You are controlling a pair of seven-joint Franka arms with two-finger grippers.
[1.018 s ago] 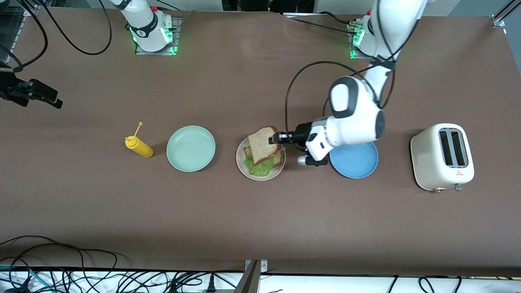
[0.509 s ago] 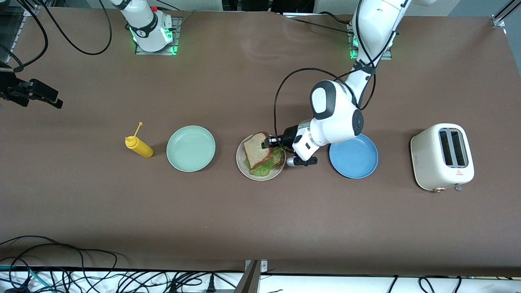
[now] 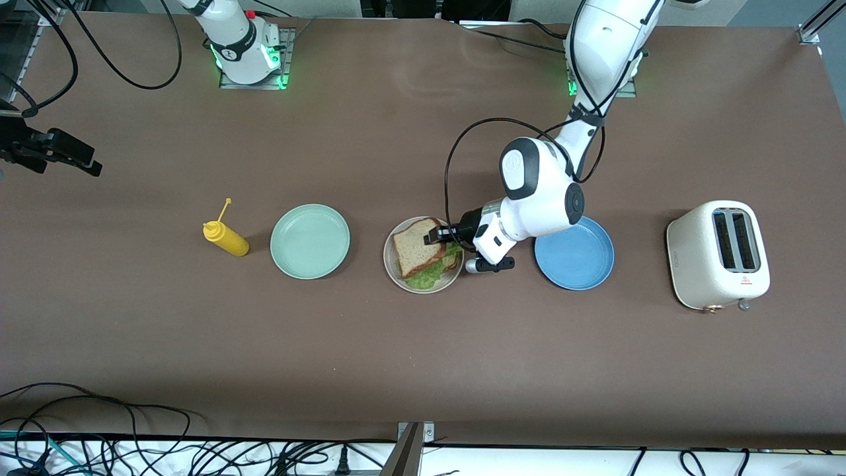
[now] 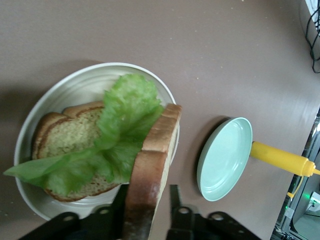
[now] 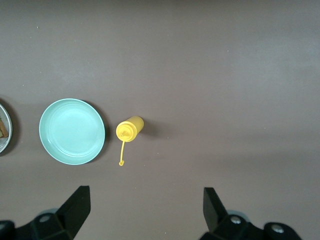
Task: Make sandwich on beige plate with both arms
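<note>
The beige plate [image 3: 396,276] holds a lower bread slice [image 4: 65,137] with a green lettuce leaf [image 3: 429,274] on it. A second brown slice [image 3: 415,246] rests on the lettuce. In the left wrist view this top slice [image 4: 150,170] stands between the fingers of my left gripper [image 4: 147,195]. One finger touches its crust and the other stands off it with a gap, so the jaws are open. My left gripper [image 3: 437,236] is at the plate's edge toward the left arm's end. My right gripper [image 5: 145,197] hangs open and empty over bare table near the yellow bottle [image 5: 131,128].
A mint-green plate [image 3: 310,241] and a yellow squeeze bottle [image 3: 227,239] lie toward the right arm's end. A blue plate [image 3: 581,258] sits under the left arm's wrist, and a cream toaster [image 3: 719,254] stands toward the left arm's end.
The left gripper has brought the top slice down from above the plate onto the lettuce, and its jaws have parted. The right arm has not moved.
</note>
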